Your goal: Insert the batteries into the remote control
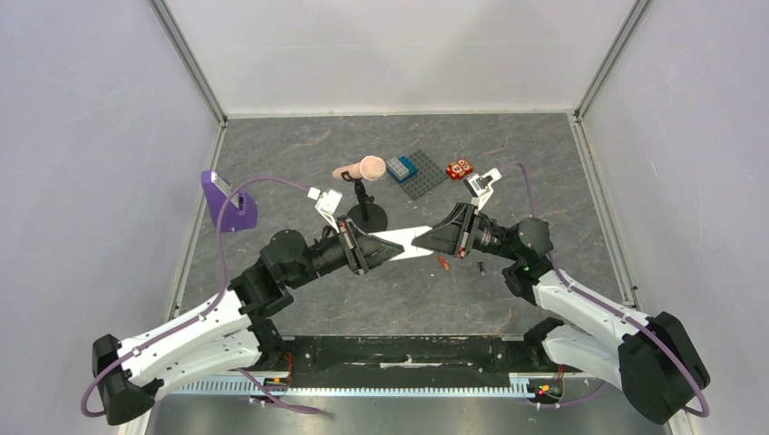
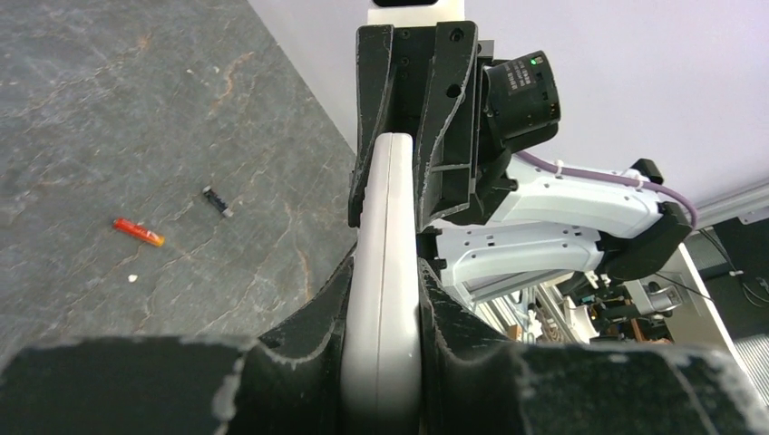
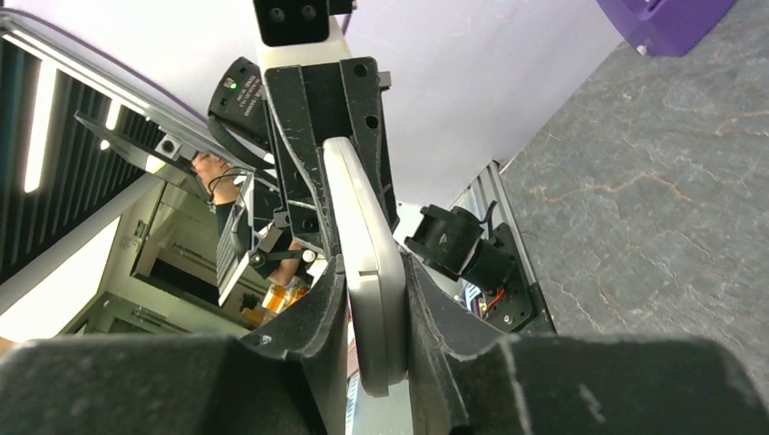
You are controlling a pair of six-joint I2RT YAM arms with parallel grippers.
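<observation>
Overhead, the white remote control (image 1: pixel 405 242) runs lengthwise left to right. The left gripper (image 1: pixel 376 246) is clamped on its left end and the right gripper (image 1: pixel 437 237) on its right end. Just near of it, the red-orange battery (image 1: pixel 442 262) and the black battery (image 1: pixel 479 267) lie apart on the counter (image 1: pixel 272 163).

Left wrist view: the remote is seen edge-on, pointing away into the right gripper, with both batteries at left.

Right wrist view: the remote is edge-on again, and this view shows a purple object far right.

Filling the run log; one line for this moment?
left gripper: shut on remote control | right gripper: same | red-orange battery, black battery: on table
</observation>
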